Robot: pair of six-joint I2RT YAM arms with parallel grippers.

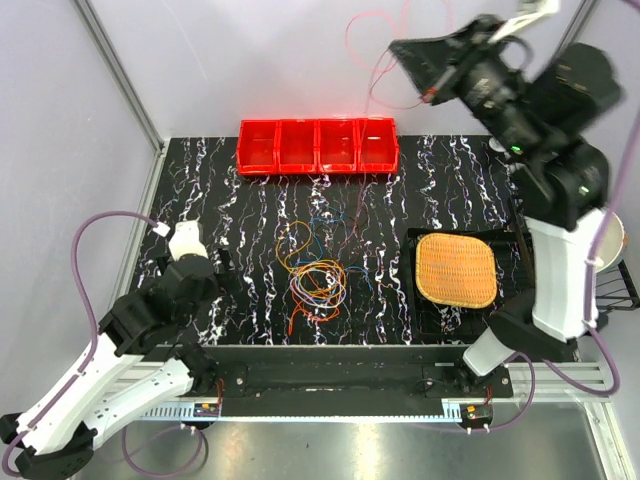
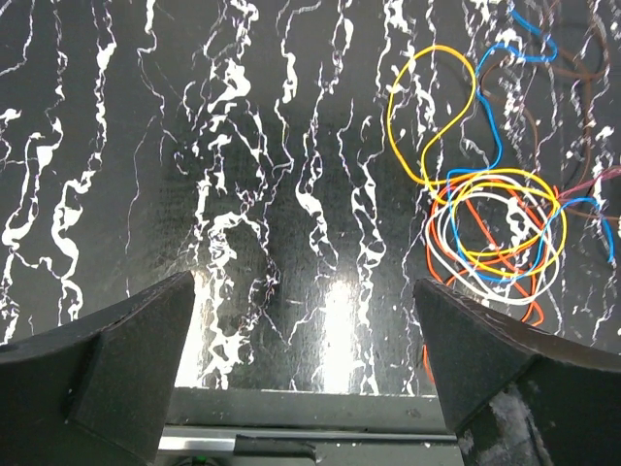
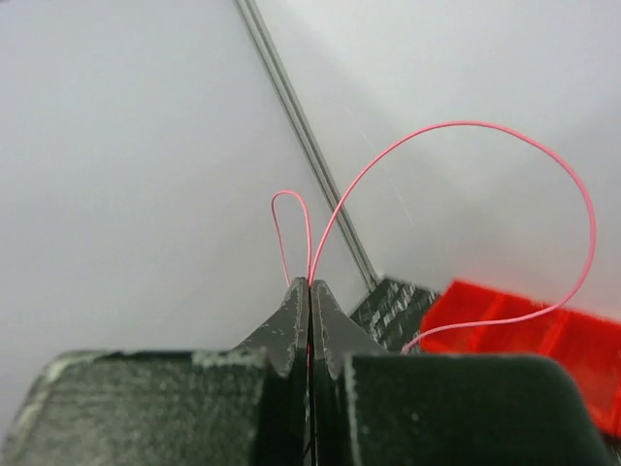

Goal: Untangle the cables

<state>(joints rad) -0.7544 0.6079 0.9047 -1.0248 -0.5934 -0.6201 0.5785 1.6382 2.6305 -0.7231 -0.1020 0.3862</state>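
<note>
The cables (image 1: 315, 275) lie in a loose tangle of orange, yellow, white, blue and purple loops on the black marbled table (image 1: 250, 200). In the left wrist view the cables (image 2: 490, 228) sit to the upper right of my left gripper (image 2: 303, 282). That gripper is open and empty, low near the table's front edge. In the top view my left gripper (image 1: 222, 268) is left of the pile. My right gripper (image 1: 432, 97) is raised high at the back right. It is shut (image 3: 310, 282) on a thin pink cable (image 3: 543, 165), which arcs up and hangs back down toward the table.
A row of red bins (image 1: 318, 145) stands at the back of the table and shows in the right wrist view as red bins (image 3: 524, 325). An orange woven mat (image 1: 456, 268) lies on a black tray at the right. A metal frame post (image 1: 120, 75) rises at the back left.
</note>
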